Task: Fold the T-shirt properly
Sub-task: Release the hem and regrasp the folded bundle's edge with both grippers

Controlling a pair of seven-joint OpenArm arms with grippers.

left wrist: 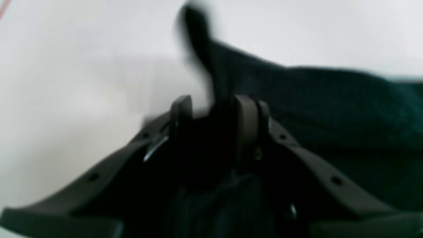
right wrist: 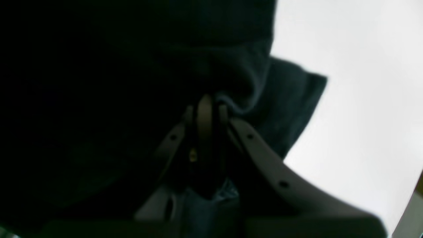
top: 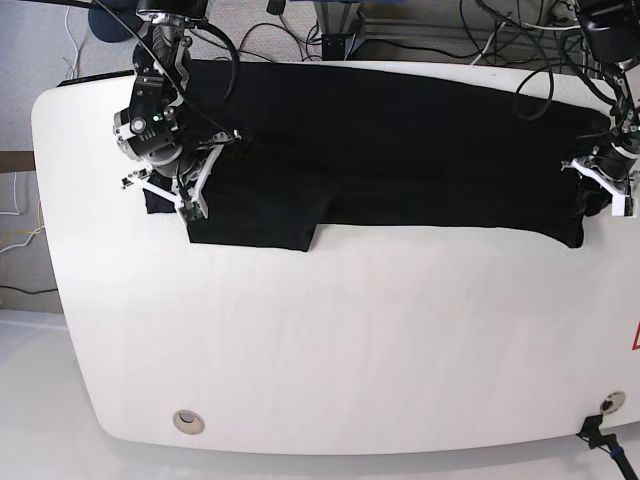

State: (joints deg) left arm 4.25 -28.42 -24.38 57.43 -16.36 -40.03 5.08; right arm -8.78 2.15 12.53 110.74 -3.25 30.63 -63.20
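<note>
right gripper (right wrist: 205, 109) jaws together, clamped on a fold of the t-shirt (top: 400, 150); left gripper (left wrist: 213, 109) jaws apart, cloth between them; shirt spread across far half of white table (top: 330, 340)
</note>
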